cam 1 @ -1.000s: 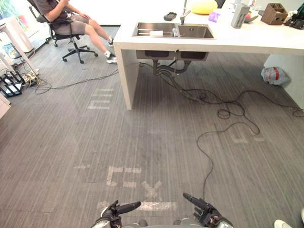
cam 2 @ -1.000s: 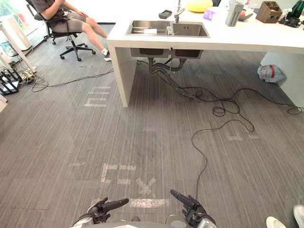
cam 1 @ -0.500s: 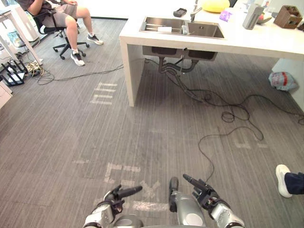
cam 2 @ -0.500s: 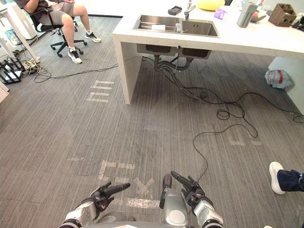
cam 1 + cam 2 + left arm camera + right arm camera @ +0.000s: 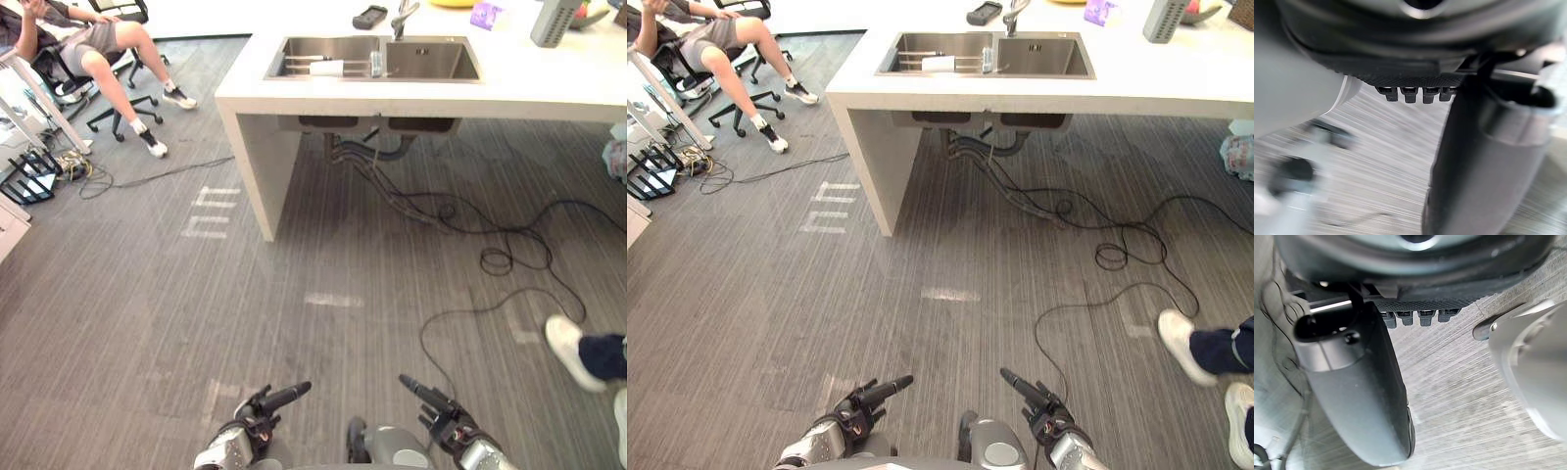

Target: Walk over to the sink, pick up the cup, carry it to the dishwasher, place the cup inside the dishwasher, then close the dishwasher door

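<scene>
Left hand (image 5: 263, 405): bottom centre, fingers straight, empty.
Right hand (image 5: 443, 419): bottom centre-right, fingers straight, empty.
Cup (image 5: 326, 68): pale shape in sink (image 5: 436, 59), top centre; detail too small.
Person (image 5: 578, 352): right edge, cut off above the shoe.

No readable text, pale tape marks (image 5: 213, 213) on the floor (image 5: 137, 323) form no clear letters, nothing legible around the sink (image 5: 431, 61)

white counter (image 5: 549, 88); inset steel sink (image 5: 431, 61)
</scene>
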`<state>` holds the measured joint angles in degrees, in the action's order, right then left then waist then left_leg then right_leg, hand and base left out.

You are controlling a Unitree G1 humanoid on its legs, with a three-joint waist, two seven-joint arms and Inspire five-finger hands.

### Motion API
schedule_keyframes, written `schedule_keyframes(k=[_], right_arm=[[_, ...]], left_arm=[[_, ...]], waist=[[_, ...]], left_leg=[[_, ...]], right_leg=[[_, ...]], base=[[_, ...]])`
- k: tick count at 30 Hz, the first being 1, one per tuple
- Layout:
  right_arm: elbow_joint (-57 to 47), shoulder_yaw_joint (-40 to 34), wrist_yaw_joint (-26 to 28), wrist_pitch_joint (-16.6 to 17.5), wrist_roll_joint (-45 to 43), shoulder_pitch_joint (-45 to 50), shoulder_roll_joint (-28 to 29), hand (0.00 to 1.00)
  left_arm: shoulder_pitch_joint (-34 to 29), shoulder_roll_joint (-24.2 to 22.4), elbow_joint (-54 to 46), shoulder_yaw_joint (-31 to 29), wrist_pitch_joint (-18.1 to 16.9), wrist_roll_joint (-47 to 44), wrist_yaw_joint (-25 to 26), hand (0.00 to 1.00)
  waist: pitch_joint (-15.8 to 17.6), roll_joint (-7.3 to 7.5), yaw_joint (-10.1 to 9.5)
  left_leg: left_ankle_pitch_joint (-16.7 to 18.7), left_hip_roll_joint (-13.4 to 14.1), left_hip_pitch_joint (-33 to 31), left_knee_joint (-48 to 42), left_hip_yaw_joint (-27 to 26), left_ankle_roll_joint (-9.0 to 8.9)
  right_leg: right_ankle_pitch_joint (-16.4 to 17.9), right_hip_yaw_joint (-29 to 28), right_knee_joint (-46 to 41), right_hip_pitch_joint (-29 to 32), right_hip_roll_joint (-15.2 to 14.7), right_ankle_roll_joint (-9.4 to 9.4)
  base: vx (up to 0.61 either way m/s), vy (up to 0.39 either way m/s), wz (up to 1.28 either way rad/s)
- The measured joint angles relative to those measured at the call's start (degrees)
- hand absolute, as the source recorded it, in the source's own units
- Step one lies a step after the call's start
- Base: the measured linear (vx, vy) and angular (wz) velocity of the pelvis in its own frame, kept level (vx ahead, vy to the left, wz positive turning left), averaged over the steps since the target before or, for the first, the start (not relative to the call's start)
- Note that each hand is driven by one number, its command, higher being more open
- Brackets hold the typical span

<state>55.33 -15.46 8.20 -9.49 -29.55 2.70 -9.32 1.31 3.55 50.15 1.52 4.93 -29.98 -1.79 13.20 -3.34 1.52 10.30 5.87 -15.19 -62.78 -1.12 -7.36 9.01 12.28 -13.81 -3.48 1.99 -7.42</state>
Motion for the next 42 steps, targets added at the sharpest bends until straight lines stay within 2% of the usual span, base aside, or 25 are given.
schedule_keyframes(k=[3,4,5,8,9,13,14,15,16,17,18,20,21,23,24,25,26,27,30,31,32,35,38,41,42], right_arm=[[-0.3,0.7,0.5,0.7,0.0,-1.4,0.3,1.00],[-0.7,0.8,0.5,0.8,-0.1,-2.3,0.6,1.00],[-0.9,0.8,0.6,0.9,-0.1,-2.7,0.7,1.00],[-0.7,1.4,0.9,0.9,-0.1,-1.8,0.5,1.00],[-0.3,1.7,0.9,0.9,-0.2,-1.6,0.7,1.00],[0.6,4.8,1.5,0.5,-0.1,-3.1,0.3,1.00],[1.9,4.8,1.7,-0.1,-0.1,-3.2,0.5,1.00],[3.1,4.7,1.6,-0.6,-0.1,-3.0,0.8,1.00],[3.8,4.7,1.5,-0.7,-0.1,-3.2,1.0,1.00],[4.3,4.7,1.2,-0.7,-0.1,-3.0,1.7,1.00],[4.2,4.6,0.8,0.3,0.0,-2.7,2.1,1.00],[4.0,4.5,0.2,1.6,0.1,-2.7,1.8,1.00],[3.7,4.4,-0.3,2.3,0.0,-2.7,1.2,1.00],[3.5,3.4,-0.6,3.1,-0.3,-2.3,0.6,1.00],[3.4,2.3,-0.6,3.1,-0.4,-2.0,0.9,1.00],[3.4,0.8,-0.6,2.3,-0.4,-1.4,1.0,1.00],[4.1,-1.0,-0.8,1.4,-0.4,-0.2,2.1,1.00],[4.5,-1.9,-0.8,1.1,-0.3,0.6,2.9,1.00],[4.6,-5.8,-0.7,-0.1,-0.6,3.6,5.4,1.00],[3.8,-5.5,-0.7,-1.3,-0.4,4.5,6.6,1.00],[3.7,-5.8,-0.6,-2.0,-0.6,4.5,6.6,1.00],[3.6,-6.8,-1.0,-3.4,0.4,4.3,4.8,1.00],[3.2,-7.0,-0.8,-4.5,0.4,4.1,4.9,1.00],[2.2,-6.7,-0.6,-6.2,0.4,4.3,4.9,1.00],[2.5,-6.7,-0.6,-6.9,0.2,4.3,4.5,1.00]], left_arm=[[-0.8,-0.7,-3.7,-0.6,-0.4,0.2,0.6,1.00],[-1.4,-1.8,-4.9,-2.3,-0.5,0.2,1.4,1.00],[-1.3,-2.0,-5.2,-2.6,-1.0,0.2,1.8,1.00],[-1.6,-2.2,-5.7,-2.9,-1.5,0.2,2.4,1.00],[-1.7,-1.9,-5.3,-3.7,-1.2,0.2,2.6,1.00],[-1.1,-2.1,-5.5,-7.2,-0.2,-0.1,4.1,1.00],[-1.8,-2.0,-5.5,-8.0,0.3,-0.4,5.0,1.00],[-2.3,-1.8,-5.5,-8.5,0.4,-0.6,5.6,1.00],[-2.4,-1.5,-5.4,-8.7,0.5,-0.5,5.7,1.00],[-2.7,-0.7,-5.4,-8.7,0.5,-0.6,5.7,1.00],[-3.4,-0.1,-5.4,-8.5,0.5,-0.5,5.7,1.00],[-4.3,-0.1,-5.4,-8.4,0.5,-0.4,6.2,1.00],[-4.9,-0.1,-5.4,-8.4,0.4,-0.5,6.7,1.00],[-5.4,-0.1,-5.4,-8.4,0.3,-0.6,6.9,1.00],[-5.4,-0.1,-5.4,-8.4,0.2,-0.6,6.9,1.00],[-5.3,-0.3,-5.3,-8.4,-0.5,-0.6,6.8,1.00],[-4.9,-0.1,-4.9,-8.5,-1.4,-0.6,6.6,1.00],[-4.8,-0.1,-4.9,-8.7,-1.8,-0.5,6.5,1.00],[-6.4,-1.6,-5.8,-10.5,-2.7,-0.4,6.1,1.00],[-6.9,-1.4,-5.8,-11.6,-2.2,-0.4,6.3,1.00],[-7.0,-1.9,-5.8,-11.8,-2.0,-0.4,6.3,1.00],[-7.0,-4.7,-5.2,-13.0,-1.5,-0.2,6.3,1.00],[-5.8,-6.3,-3.6,-12.9,-1.5,-0.3,6.2,1.00],[-3.9,-7.0,-2.7,-11.7,-1.4,-0.3,5.7,1.00],[-3.7,-7.0,-3.0,-11.6,-1.5,-0.3,5.8,1.00]], waist=[[0.7,0.35,-2.11],[1.7,0.29,-2.43],[2.6,-0.25,-2.54],[3.3,-1.30,-2.60],[3.3,-0.89,-2.82],[3.3,0.55,-4.77],[2.6,1.51,-5.16],[2.0,2.53,-5.42],[2.0,3.00,-5.42],[1.7,4.03,-5.29],[1.3,4.91,-4.93],[1.3,5.35,-4.41],[1.2,5.13,-3.71],[1.2,4.69,-3.22],[1.2,4.44,-2.88],[1.1,4.23,-2.26],[1.0,4.12,-2.28],[1.0,4.14,-2.26],[0.0,5.29,-2.54],[-1.6,6.63,-2.55],[-2.3,6.53,-2.96],[-3.8,2.39,-3.65],[-4.1,2.04,-2.97],[-3.5,2.06,-2.09],[-2.9,2.06,-2.37]], left_leg=[[-0.4,-3.8,-3.5,27.3,-4.9,0.76],[-5.3,-4.9,-2.3,44.4,-5.4,1.05],[-8.2,-5.0,-1.3,51.5,-6.5,0.89],[-9.9,-3.1,0.2,56.5,-11.4,1.56],[-15.3,-3.3,0.6,55.9,-10.9,5.37],[-16.4,-5.5,-2.7,49.1,-10.0,7.88],[-14.4,-7.1,-2.0,48.8,-10.6,10.79],[-12.8,-8.8,-0.9,48.9,-11.3,13.00],[-12.1,-9.7,-0.3,48.9,-11.5,14.11],[-10.7,-11.7,1.6,49.2,-11.5,15.70],[-9.6,-13.6,4.4,50.5,-10.9,16.19],[-8.4,-15.3,9.0,52.5,-10.0,16.35],[-7.4,-15.4,11.9,53.1,-9.0,15.95],[-6.3,-14.9,15.9,54.3,-6.7,15.66],[-6.0,-14.5,16.9,54.7,-5.4,15.44],[-5.3,-13.3,18.1,54.0,-3.0,14.88],[-4.5,-12.1,18.6,53.0,-0.7,14.30],[-4.1,-11.5,18.8,52.8,-0.3,13.74],[-1.5,-10.6,22.5,53.9,1.8,11.37],[0.3,-11.1,22.9,53.4,2.1,9.40],[1.1,-10.8,22.9,53.0,2.3,9.27],[2.2,-6.4,22.3,52.2,2.6,8.09],[2.0,-3.8,22.3,50.2,2.0,5.58],[3.4,-1.0,11.6,27.5,-2.1,2.54],[4.6,-0.2,9.5,25.8,-4.2,2.93]], right_leg=[[-0.4,-3.9,5.0,-5.0,-0.2,1.09],[-0.2,-5.2,7.3,-7.9,-0.2,1.50],[0.0,-5.9,8.6,-10.0,-0.1,1.96],[3.8,-7.8,10.6,-16.7,1.1,3.82],[5.6,-8.8,10.3,-17.9,0.7,3.54],[7.5,-12.9,2.0,-13.5,-2.2,1.98],[8.0,-13.6,-2.8,-11.9,-3.7,3.72],[8.6,-13.6,-11.1,-8.8,-5.3,9.62],[8.2,-13.9,-17.0,-6.5,-6.3,13.47],[4.5,-15.0,-28.8,-1.6,-7.9,22.04],[-1.8,-15.2,-39.2,2.8,-9.2,23.02],[-1.7,-11.3,-52.2,9.6,-12.5,21.18],[0.7,-6.7,-55.0,13.2,-14.9,16.31],[3.9,-1.7,-50.0,17.3,-16.6,11.46],[4.5,-0.6,-45.3,18.2,-16.4,10.98],[4.6,0.5,-32.2,18.4,-15.3,11.73],[3.4,-0.7,-19.3,18.1,-13.6,12.50],[1.8,-1.6,-14.4,18.0,-12.8,12.29],[-8.7,-3.6,-7.1,16.9,-12.3,11.87],[-12.7,-2.4,-6.2,15.7,-12.3,10.39],[-10.2,-1.0,-6.1,15.2,-12.5,9.88],[-7.5,0.7,-3.6,14.0,-8.6,8.01],[-4.2,1.6,-3.8,13.0,-6.2,6.65],[-1.9,3.2,-1.4,9.0,-5.0,5.75],[-1.6,3.4,-0.5,6.4,-4.8,5.22]], base=[[0.39,0.025,-0.65],[0.49,0.096,-0.52],[0.47,0.121,-0.49],[0.41,0.188,-0.27],[0.37,0.190,-0.17],[0.44,0.252,-0.31],[0.42,0.229,-0.02],[0.43,0.212,0.00],[0.50,0.218,0.12],[0.41,0.141,0.24],[0.41,0.127,0.27],[0.40,0.111,0.23],[0.38,0.104,0.22],[0.32,0.063,0.37],[0.34,0.009,0.79],[0.43,-0.079,1.04],[0.36,-0.081,1.13],[0.44,-0.149,1.29],[0.41,-0.231,1.07],[0.32,-0.260,0.69],[0.46,-0.378,0.47],[0.34,-0.297,-0.03],[0.24,-0.242,0.03],[0.16,-0.182,0.25],[0.16,-0.129,0.13]])
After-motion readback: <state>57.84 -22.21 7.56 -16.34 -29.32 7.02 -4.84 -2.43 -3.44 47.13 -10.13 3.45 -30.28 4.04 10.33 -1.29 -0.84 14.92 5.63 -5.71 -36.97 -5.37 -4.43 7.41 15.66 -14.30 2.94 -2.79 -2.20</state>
